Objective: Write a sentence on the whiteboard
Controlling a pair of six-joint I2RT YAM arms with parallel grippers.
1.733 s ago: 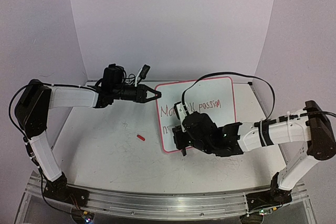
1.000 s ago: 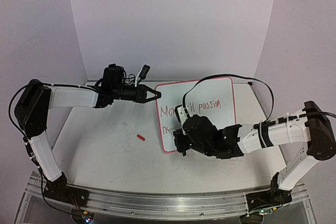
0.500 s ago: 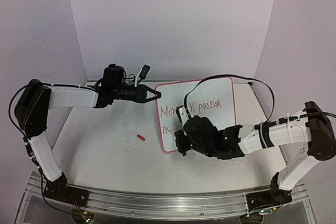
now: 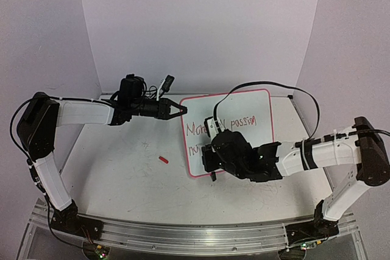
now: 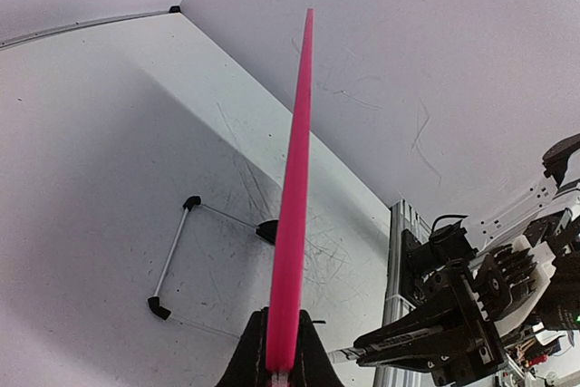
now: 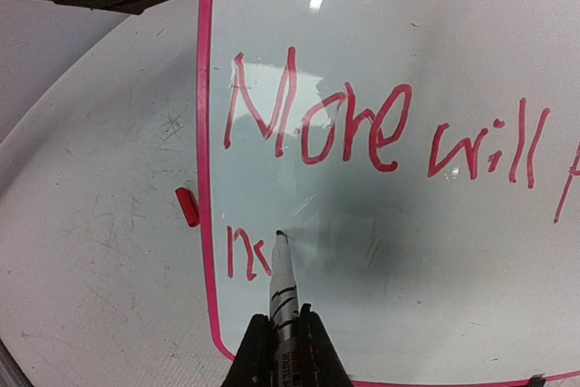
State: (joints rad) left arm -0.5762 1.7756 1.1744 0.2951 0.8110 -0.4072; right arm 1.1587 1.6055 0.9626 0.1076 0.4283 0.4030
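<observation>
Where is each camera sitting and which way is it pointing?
Top external: above, behind the bases, looking down at the table; left arm and right arm show.
Left wrist: sights along the whiteboard edge-on; left gripper clamps it.
Right wrist: looks down at the sentence; right gripper holds the marker.
Shared: top and right wrist both show the sentence.

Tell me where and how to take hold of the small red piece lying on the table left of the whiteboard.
Grip the small red piece at mid-length, across its narrow width, coming straight down from above. It lies flat on the table, short and elongated, apart from the whiteboard's left rim, so there looks to be room on both sides.
</observation>
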